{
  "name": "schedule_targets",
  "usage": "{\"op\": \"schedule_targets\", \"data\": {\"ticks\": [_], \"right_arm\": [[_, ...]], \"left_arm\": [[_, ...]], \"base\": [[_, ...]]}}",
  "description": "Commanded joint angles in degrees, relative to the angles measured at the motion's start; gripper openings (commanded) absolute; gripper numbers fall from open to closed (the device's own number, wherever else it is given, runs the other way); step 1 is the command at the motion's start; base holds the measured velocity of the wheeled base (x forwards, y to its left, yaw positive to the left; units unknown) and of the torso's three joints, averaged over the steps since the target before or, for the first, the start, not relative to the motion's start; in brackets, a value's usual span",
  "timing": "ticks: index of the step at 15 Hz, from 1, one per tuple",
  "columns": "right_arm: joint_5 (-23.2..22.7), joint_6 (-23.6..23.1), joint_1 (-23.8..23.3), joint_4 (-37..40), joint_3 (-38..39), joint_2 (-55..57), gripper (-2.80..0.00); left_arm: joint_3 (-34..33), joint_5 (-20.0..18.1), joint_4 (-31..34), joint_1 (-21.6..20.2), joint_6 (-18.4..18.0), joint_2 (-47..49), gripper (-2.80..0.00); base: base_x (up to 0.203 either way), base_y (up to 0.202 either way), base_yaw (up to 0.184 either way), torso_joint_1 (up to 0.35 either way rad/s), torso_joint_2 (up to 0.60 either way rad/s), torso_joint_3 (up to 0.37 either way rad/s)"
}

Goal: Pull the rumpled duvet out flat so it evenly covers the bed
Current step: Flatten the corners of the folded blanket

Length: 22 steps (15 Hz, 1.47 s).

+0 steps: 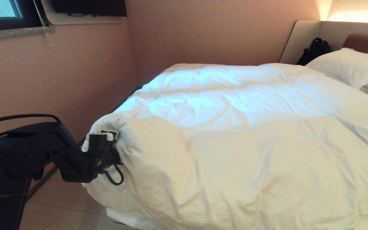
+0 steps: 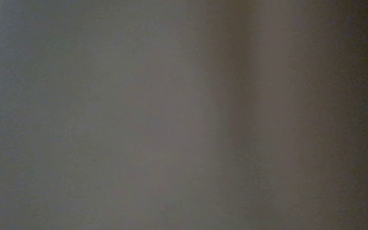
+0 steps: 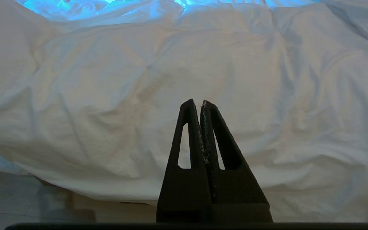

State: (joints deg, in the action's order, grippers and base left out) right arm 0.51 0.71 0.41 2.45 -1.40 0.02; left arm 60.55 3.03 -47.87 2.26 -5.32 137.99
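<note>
In the head view the duvet [image 1: 235, 134] covers the bed [image 1: 302, 41], and the left gripper [image 1: 115, 145] is buried in its bunched foot corner, grip impossible to tell; the left wrist view is only grey blur; the right wrist view shows the right gripper [image 3: 200, 103] clenched empty before the duvet's hanging edge.

Bed [image 1: 308, 36]: you see its padded headboard at the far right.
Duvet [image 1: 235, 127]: puffy, wrinkled, covering your bed, draping over the near edge.
Pillows [image 1: 350, 65]: lying against the headboard.
</note>
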Motion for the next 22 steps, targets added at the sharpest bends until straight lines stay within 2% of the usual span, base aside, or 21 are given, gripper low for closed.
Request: {"op": "schedule_targets", "data": {"ticks": [1, 13, 17, 19, 22], "right_arm": [[0.0, 0.0, 0.0, 0.0, 0.1, 0.0, -2.80], [0.0, 0.0, 0.0, 0.0, 0.0, 0.0, -2.80], [0.0, 0.0, 0.0, 0.0, 0.1, 0.0, -2.80], [0.0, 0.0, 0.0, 0.0, 0.1, 0.0, -2.80], [0.0, 0.0, 0.0, 0.0, 0.0, 0.0, -2.80]], "left_arm": [[0.0, 0.0, 0.0, -0.1, 0.0, -0.2, -2.80], [-0.3, 0.0, -0.3, 0.0, 0.0, -1.2, -2.80], [-1.2, 0.0, 0.9, -0.1, 0.0, -7.5, -2.80], [-1.8, -0.3, 3.7, -0.4, 0.1, -13.4, -2.80], [-2.7, -0.5, 11.6, -0.5, 0.1, -21.8, -2.80]], "base": [[0.000, 0.000, 0.000, 0.000, 0.00, 0.000], [0.000, 0.000, 0.000, 0.000, 0.00, 0.000], [0.000, 0.000, 0.000, 0.000, 0.00, 0.000], [0.000, 0.000, 0.000, 0.000, 0.00, 0.000], [0.000, 0.000, 0.000, 0.000, 0.00, 0.000]]}}
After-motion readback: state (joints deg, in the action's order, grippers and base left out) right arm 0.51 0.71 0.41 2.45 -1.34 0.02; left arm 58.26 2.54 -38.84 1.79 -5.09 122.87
